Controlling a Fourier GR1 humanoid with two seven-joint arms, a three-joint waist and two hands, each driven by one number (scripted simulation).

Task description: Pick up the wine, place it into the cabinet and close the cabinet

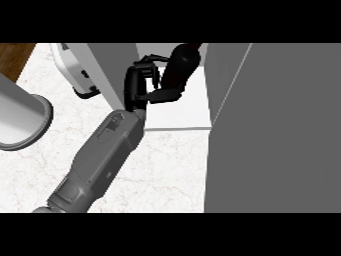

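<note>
The black hand (145, 82) curls around the dark glass wine bottle (180, 65), holding it upright inside the grey cabinet (276, 125), above the white marble counter (165, 170).

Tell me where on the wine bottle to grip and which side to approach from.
Grip the wine bottle around its wide body, below the narrowing neck, coming from the left. It stands inside the cabinet opening with the cabinet wall close on its right, so only the left flank is open. The hand is already curled there.
</note>
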